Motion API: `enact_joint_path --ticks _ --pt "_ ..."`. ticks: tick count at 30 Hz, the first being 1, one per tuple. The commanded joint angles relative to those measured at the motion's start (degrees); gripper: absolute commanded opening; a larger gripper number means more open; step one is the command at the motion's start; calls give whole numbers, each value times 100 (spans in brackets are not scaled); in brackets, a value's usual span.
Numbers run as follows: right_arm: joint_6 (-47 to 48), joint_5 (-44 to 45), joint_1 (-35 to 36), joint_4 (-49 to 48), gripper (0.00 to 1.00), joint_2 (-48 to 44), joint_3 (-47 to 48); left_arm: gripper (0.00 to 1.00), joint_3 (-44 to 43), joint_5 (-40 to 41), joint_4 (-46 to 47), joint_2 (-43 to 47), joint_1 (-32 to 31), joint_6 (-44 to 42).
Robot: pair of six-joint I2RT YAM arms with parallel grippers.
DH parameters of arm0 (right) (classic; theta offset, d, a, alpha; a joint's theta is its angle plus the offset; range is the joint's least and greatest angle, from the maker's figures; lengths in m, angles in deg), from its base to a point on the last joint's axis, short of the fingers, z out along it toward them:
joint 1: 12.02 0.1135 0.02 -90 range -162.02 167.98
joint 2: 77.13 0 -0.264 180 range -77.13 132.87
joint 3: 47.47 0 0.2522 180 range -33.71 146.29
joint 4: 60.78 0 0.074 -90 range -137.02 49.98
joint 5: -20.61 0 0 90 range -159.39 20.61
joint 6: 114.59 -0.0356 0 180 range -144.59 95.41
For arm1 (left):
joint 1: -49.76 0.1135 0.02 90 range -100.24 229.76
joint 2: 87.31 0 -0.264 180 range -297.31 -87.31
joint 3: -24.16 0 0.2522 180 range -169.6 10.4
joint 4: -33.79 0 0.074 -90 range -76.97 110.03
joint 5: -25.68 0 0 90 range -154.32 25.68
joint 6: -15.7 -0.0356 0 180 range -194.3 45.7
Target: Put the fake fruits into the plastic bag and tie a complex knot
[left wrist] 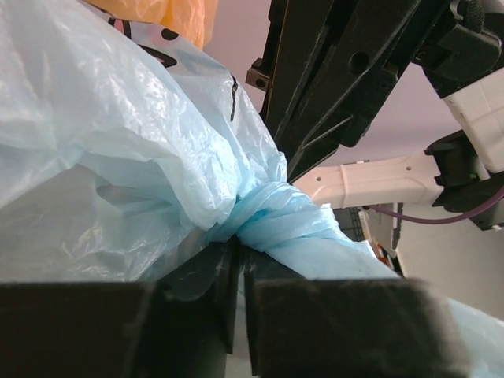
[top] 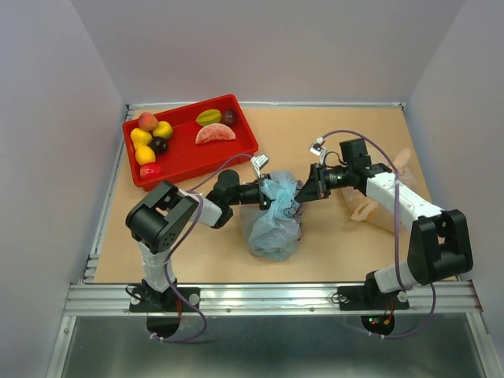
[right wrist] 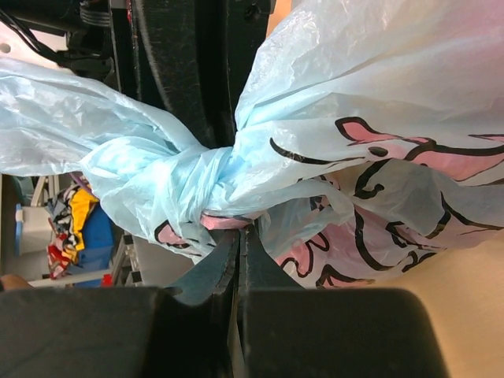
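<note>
The light-blue plastic bag (top: 276,224) with dark floral print stands mid-table between my grippers. Its handle strips are twisted into a knot (left wrist: 276,216), also seen in the right wrist view (right wrist: 169,181). My left gripper (top: 264,189) is shut on a handle strip (left wrist: 346,260) at the bag's top left. My right gripper (top: 303,189) is shut on the bag film (right wrist: 236,224) by the knot, from the right. The fake fruits lie in the red tray (top: 240,126): yellow lemon-like fruits, peach (top: 147,121), plum (top: 229,117), melon slice (top: 214,135), starfruit (top: 208,117).
A pale orange-beige bag (top: 370,206) lies at the right under my right arm. The red tray stands at the back left. The two grippers sit close together over the bag's top.
</note>
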Motion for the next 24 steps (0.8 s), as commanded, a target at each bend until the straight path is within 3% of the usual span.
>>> enact_joint_path --ticks 1,3,4,6,7,8,10,11,14,17,19,24 --pt "177 27 61 -15 0 -84 250 28 6 -207 3369 521 99 -325" --pt "239 168 61 -6 0 -198 259 37 199 -426 2465 794 379 -852" --pt "274 273 53 2 1 -251 285 49 347 -497 1809 1100 502 -1071" --pt "283 414 61 28 1 -287 303 56 393 -743 858 1453 923 -1974" --pt "361 458 61 37 1 -287 338 58 384 -787 -539 1881 1091 -2396" --pt "397 484 61 64 0 -304 355 59 254 -823 -1310 2086 1232 -3549" --pt "424 563 61 90 0 -304 408 61 -1 -832 -2900 2647 1556 -4811" --pt "476 625 61 125 0 -278 495 66 -272 -806 -4370 2824 1628 -5496" --pt "555 739 61 248 1 -252 619 67 -791 -972 -6490 3405 1822 -7607" --pt "582 748 70 345 1 -225 759 74 -986 -946 -7599 3959 1831 -8762" --pt "626 766 70 397 1 -216 821 86 -952 -937 -7672 4239 1813 -8843" --pt "661 827 96 503 0 -225 909 87 -1197 -498 -7392 4233 1489 -8676"
